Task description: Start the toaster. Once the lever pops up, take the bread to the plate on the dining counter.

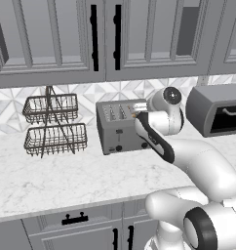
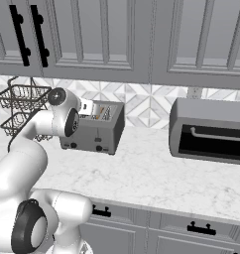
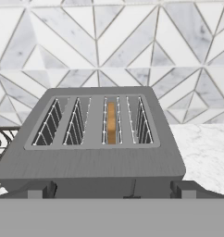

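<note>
Toaster (image 3: 93, 159) held bread (image 3: 111, 122) in third slot; gripper (image 3: 113, 190) hovered before it, jaws wide, risked slipping past lever.

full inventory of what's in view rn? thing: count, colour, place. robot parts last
toaster: 1, grey, on the worktop against the backsplash
bread: 1 slice, golden-tan, in the toaster's third slot from the left in the hand view
wire basket rack: 1, dark, two tiers, left of the toaster
toaster oven: 1, grey with dark window, right of the toaster
worktop: 1, white marble, over grey cabinets
wall cabinets: grey, black handles, above
gripper: 1, dark fingertips, open, just in front of the toaster
</note>
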You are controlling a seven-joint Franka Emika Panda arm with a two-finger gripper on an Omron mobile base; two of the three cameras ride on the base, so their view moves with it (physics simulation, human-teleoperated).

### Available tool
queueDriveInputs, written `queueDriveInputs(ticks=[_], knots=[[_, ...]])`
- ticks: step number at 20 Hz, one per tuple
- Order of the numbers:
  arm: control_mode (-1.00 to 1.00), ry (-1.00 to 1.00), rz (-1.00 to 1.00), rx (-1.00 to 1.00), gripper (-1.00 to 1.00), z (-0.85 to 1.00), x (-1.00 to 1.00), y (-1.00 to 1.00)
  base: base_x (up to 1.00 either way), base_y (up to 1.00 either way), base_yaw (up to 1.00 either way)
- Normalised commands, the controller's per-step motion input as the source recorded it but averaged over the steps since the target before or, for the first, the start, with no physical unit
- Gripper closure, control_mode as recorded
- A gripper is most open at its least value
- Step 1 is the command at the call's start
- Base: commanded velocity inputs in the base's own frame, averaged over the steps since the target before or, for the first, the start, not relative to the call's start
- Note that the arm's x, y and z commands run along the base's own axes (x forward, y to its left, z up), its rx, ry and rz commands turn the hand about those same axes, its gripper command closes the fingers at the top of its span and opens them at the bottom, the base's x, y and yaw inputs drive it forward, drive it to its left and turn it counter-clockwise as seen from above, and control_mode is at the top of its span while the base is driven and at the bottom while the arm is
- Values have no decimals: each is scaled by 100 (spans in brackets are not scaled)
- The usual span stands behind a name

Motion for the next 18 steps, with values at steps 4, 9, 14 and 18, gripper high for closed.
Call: queueDriveInputs(ticks=[4, 9, 14, 18], knots=[[-100, 0, 0, 0, -100, 0, 0, 0, 0, 0, 0], [-100, 0, 0, 0, -100, 0, 0, 0, 0, 0, 0], [-100, 0, 0, 0, -100, 0, 0, 0, 0, 0, 0], [-100, 0, 0, 0, -100, 0, 0, 0, 0, 0, 0]])
